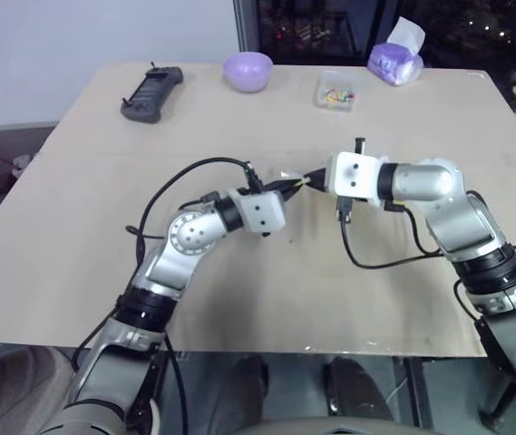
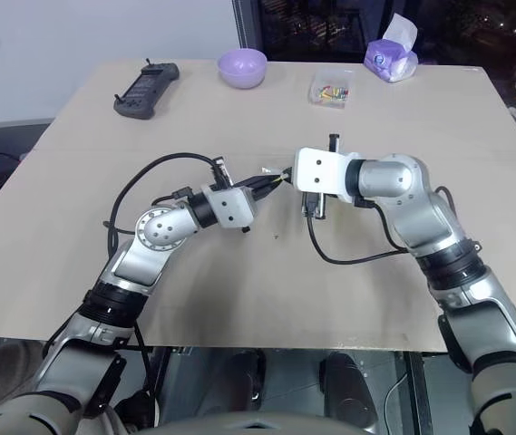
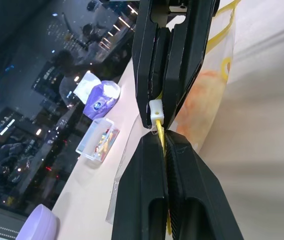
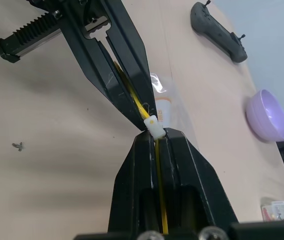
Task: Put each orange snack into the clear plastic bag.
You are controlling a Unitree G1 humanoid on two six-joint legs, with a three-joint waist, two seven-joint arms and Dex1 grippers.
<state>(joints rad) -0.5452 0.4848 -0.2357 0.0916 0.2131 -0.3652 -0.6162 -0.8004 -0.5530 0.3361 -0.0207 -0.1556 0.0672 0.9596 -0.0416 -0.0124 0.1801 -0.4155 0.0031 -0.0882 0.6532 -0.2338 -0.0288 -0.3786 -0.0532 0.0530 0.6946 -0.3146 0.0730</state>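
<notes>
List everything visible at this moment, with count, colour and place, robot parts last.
Clear plastic bag: one, transparent with a yellow seal strip, held between both grippers above the table's middle.
Orange snack: one, orange-yellow, inside the bag.
Bowl: one, lilac, far edge.
Handheld controller: one, dark grey, far left.
Small clear box: one, coloured bits inside, right of the bowl.
Tissue pack: one, purple, far right.
Table: one, beige.
Left gripper: black fingers, shut on the seal strip.
Right gripper: black fingers, shut on the seal strip.
</notes>
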